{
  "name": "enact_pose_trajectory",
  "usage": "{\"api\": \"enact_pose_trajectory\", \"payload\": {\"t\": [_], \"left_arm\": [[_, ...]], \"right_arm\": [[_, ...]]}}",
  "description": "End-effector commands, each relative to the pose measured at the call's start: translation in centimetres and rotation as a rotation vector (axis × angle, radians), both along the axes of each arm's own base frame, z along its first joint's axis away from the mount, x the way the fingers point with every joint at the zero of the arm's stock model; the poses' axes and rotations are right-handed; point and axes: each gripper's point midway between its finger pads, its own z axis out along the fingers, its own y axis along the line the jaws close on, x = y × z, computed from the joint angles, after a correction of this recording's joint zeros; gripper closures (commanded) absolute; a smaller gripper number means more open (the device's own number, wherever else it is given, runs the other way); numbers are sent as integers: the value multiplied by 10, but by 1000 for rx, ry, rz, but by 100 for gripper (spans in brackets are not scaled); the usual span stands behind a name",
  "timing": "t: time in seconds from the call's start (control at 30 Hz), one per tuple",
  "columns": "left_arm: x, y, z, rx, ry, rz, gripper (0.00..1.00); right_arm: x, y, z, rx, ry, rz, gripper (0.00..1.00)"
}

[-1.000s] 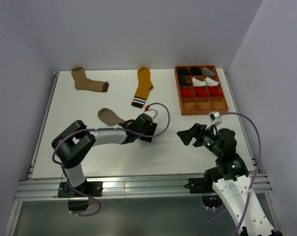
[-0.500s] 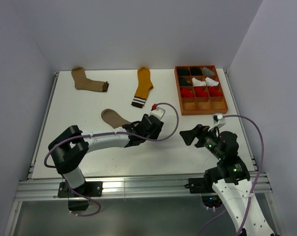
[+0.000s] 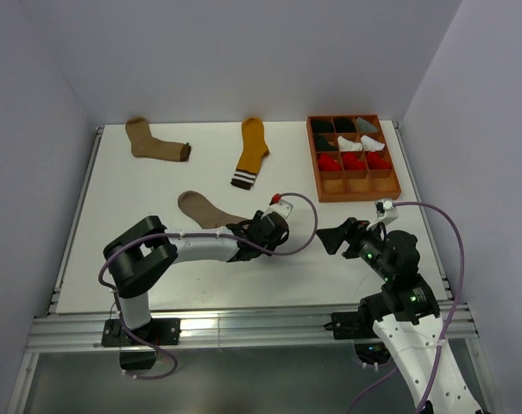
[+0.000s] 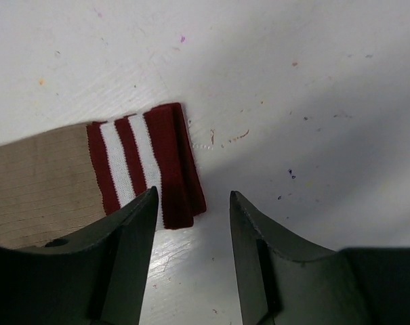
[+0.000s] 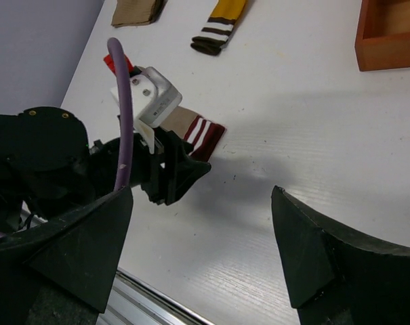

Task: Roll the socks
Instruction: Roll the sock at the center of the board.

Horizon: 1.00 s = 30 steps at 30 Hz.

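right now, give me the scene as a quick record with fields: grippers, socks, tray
left gripper: open, striped cuff corner between its fingers, not clamped
right gripper: open, empty, held above the table
light brown sock: flat, unrolled, striped cuff at the left gripper
tan sock: flat, unrolled, far left
mustard sock: flat, unrolled, far middle
wooden tray: far right, rolled bundles in back rows, nearest row empty

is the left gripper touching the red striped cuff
Cannot tell. In the left wrist view the open left gripper overlaps the edge of the cuff on one side, but whether it rests on the cuff or hovers above is unclear.
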Motion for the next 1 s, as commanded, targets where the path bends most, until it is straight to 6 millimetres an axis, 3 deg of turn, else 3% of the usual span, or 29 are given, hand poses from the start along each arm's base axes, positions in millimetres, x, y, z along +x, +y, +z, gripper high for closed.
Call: {"api": "enact_pose_trajectory", "payload": {"t": [0.0,0.47,0.67,0.87,0.9,0.97], "left_arm": [[1,0,-1,17,-10,1,49],[-10,9,-23,60,47,-9,52],[-17,20,-41,123,72,6,60],[-25,22,-55,142,99,16,86],[-26,21,-55,135,104,18,99],[-27,18,-52,105,109,24,100]], "right_arm": [[1,0,7,12,-25,-9,11],[2,1,4,21,-20,-8,11],[2,3,4,31,-17,-1,12],[3,5,4,39,-16,6,12],[3,5,3,42,-15,7,12],[4,8,3,47,-18,18,13]]}}
